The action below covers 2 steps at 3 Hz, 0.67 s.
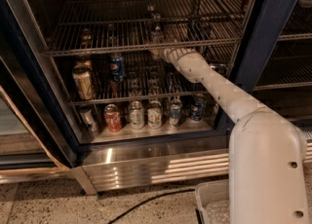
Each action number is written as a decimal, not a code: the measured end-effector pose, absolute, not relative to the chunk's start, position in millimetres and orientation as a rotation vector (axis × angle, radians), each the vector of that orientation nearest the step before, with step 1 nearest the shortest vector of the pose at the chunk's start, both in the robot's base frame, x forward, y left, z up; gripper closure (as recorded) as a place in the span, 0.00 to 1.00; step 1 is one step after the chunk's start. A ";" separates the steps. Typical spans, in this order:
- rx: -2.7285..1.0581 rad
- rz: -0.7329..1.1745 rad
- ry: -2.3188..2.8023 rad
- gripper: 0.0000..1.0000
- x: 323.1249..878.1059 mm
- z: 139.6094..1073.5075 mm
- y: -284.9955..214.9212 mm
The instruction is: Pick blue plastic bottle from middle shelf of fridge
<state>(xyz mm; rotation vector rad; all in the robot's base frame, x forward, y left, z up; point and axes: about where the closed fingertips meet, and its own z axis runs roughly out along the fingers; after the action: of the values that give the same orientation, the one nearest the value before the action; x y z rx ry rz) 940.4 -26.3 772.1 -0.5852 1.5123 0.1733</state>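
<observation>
**Fridge point(267, 33):** navy frames and wire racks; interior is showing. The ribbed steel base panel point(161, 169) is running across well below the end effector.

1. **Tan can point(84, 83):** is standing on the rack one level below the end effector, well to its left.
2. **Red can point(113, 117):** is sitting on the fridge floor, left of and far below the end effector.
3. **Pepsi can point(116, 67):** short and blue. It is standing left of the end effector, slightly lower, on the rack the end effector is reaching over.
4. **Cable point(146, 201):** dark, is lying on the speckled floor far below the end effector.
5. **Row of cans point(154, 116):** approx. four, pale and blue. They are standing on the fridge floor, below the end effector.
6. **Blue plastic bottle point(156, 30):** tall and dim. It is standing on the rack just below and behind the end effector. Contact: cannot tell.
7. **End effector point(157, 52):** is sitting over the front edge of that rack, about mid-width of the compartment. Open or closed, and any hold on an item: cannot tell.
8. **Arm point(214, 86):** white, is stretching from lower right up to the end effector.
9. **White bin point(210, 207):** is sitting on the floor far below the end effector, to its right.
</observation>
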 end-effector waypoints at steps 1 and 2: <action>-0.585 0.173 1.512 0.66 940.4 772.1 -26.3; -0.585 0.173 1.512 0.89 940.4 772.1 -26.2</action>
<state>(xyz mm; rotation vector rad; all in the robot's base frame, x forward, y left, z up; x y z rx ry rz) 940.4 -26.2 772.1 -0.5852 1.5123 0.1733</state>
